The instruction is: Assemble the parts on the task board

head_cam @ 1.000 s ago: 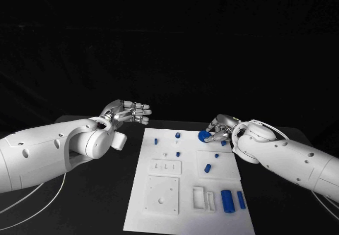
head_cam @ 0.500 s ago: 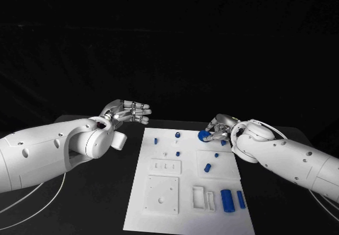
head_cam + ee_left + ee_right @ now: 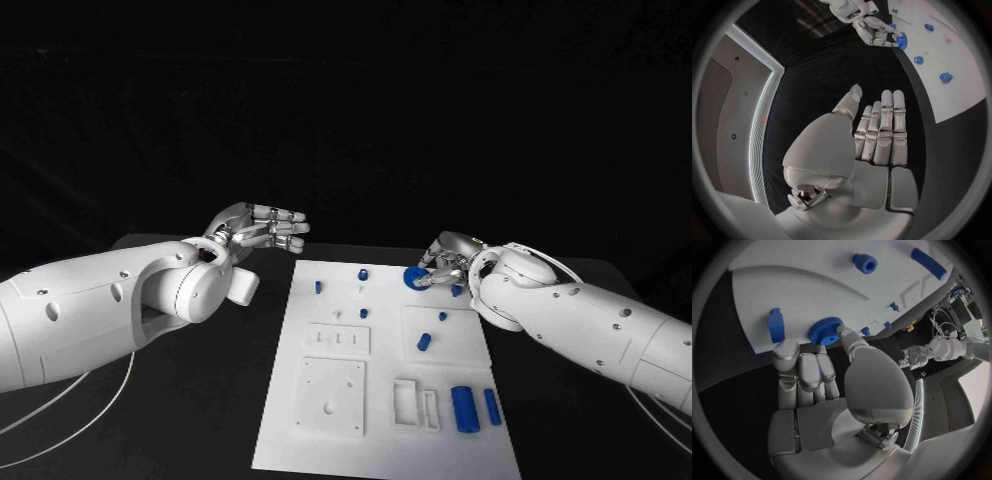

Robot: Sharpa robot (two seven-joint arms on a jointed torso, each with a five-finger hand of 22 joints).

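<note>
The right hand [image 3: 444, 262] pinches a blue toothed gear [image 3: 824, 330] at the far right edge of the white task board [image 3: 382, 420], while the left hand [image 3: 263, 229] hovers empty, fingers straight, over the black counter [image 3: 202, 400].

No text, label, number or sign can be read on the task board [image 3: 389, 370] or anything around it.

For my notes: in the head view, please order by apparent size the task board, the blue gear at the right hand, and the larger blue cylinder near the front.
1. Task board
2. Larger blue cylinder
3. Blue gear, unsure: it lies farther away and the right hand partly hides it.
</note>
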